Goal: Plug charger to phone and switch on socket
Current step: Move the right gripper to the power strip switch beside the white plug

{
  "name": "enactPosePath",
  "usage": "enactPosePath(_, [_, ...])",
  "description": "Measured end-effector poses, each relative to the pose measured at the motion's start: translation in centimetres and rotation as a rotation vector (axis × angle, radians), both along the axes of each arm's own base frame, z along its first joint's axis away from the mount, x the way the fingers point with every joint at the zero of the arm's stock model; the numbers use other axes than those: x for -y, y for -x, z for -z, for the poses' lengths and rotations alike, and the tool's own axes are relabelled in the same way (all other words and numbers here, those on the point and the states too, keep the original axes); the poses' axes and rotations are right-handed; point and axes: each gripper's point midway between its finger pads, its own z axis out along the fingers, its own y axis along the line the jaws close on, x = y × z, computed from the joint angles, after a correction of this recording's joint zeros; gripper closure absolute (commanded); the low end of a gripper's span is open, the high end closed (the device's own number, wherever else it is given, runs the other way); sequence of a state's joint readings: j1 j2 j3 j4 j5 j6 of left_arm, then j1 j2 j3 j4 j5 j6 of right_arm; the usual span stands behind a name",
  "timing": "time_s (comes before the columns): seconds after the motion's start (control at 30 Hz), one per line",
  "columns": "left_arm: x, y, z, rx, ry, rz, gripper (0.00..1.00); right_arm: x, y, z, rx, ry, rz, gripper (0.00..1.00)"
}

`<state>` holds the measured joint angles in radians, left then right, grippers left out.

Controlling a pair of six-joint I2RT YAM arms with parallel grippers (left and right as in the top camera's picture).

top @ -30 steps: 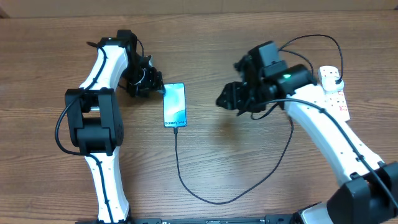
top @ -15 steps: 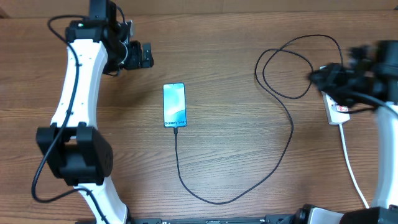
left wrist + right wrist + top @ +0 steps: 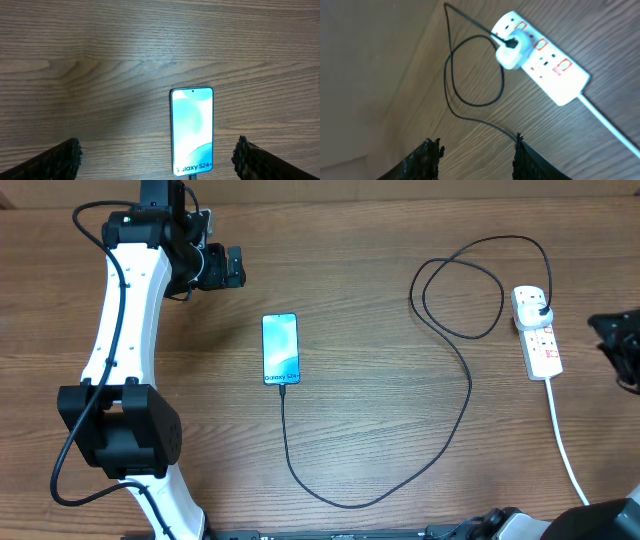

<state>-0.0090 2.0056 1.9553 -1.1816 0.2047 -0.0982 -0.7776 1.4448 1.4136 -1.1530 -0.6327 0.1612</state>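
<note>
From overhead, the phone [image 3: 281, 349] lies flat near the middle of the wooden desk [image 3: 380, 410], its blue screen lit and its long side running up and down the picture. The charger cable [image 3: 466, 395] is joined to the phone's lower end. It curves down toward the near edge, sweeps up on the right, makes a loop, and ends at a plug seated in the far end of the power strip [image 3: 540, 345]. The strip lies on the right side of the desk, well apart from the phone, with red marks along its face. Its white cord [image 3: 567, 465] trails toward the near edge. The left tool [image 3: 230, 268] hangs up and to the left of the phone, clear of it. The right tool [image 3: 620, 348] shows only as a dark shape at the right edge, beside the strip and not touching it.

In the left wrist view, the phone sits low in the picture with "Galaxy S24+" across the bottom of its screen. The left tool's two fingers [image 3: 60, 161] stand wide apart in the bottom corners, with the phone in view between them.

In the right wrist view, the strip lies at a slant with the plug pressed into it and the cable looping beside it. The right tool's fingers [image 3: 427, 160] are partly open and hold nothing. Whether the switches are on cannot be told.
</note>
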Motion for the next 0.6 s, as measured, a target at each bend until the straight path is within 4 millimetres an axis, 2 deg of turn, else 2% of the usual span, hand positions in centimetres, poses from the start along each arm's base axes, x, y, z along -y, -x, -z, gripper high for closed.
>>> enactPosePath(0.27, [0.0,0.0,0.0,0.0,0.0,0.0,0.0,1.9,1.4,-0.3,0.026,-0.028,0.054,0.5])
enactPosePath(0.6, [0.0,0.0,0.0,0.0,0.0,0.0,0.0,1.7,1.5,-0.5,0.038,-0.03,0.034,0.5])
